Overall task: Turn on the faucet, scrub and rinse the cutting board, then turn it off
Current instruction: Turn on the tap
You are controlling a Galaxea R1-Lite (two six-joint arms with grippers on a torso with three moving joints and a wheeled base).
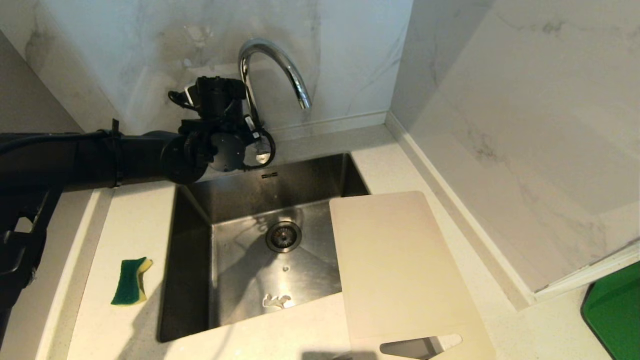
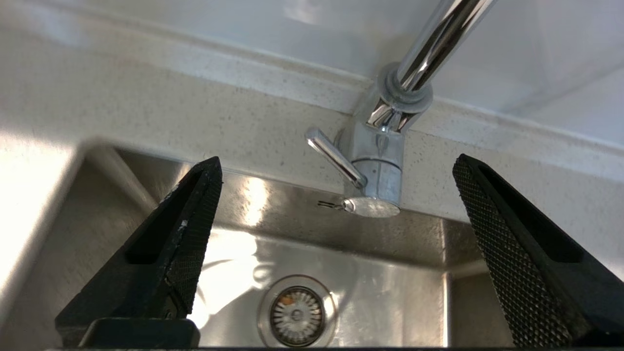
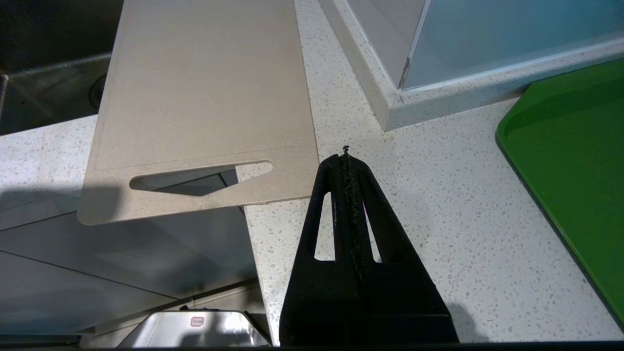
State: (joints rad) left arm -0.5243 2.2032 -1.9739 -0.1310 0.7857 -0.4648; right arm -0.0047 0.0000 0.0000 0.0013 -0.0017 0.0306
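Faucet (image 2: 390, 141) dead ahead, and no water shows at its spout: from where I stand, the job looks barely begun. Nothing scrubbed, nothing rinsed as far as I can judge; the cutting board (image 1: 400, 270) looks dry, lying on the worktop (image 1: 135, 225) with one long side hanging over the sink (image 1: 250, 260), its slot handle past the near edge of the worktop. The sponge (image 1: 131, 281) lies on the worktop on the far side of the sink from the board, well apart from either of my jaws.

My left gripper (image 2: 336, 204) is up at the back of the sink with its jaws spread wide and holding nothing. The faucet's base stands between the two fingers but beyond their tips, not touched. The thin side lever (image 2: 335, 157) sticks out from the body toward the finger on the sink's open side, nearer the middle of the gap than either pad. I judge the first step, opening the tap, is the one in hand, and everything after it is left.

My right gripper (image 3: 347, 170) is pinched tight on nothing, hanging over the worktop just beside the handle end of the board, tip close by its corner and not touching. A green tray (image 3: 575, 161) sits off to the other side of those jaws.
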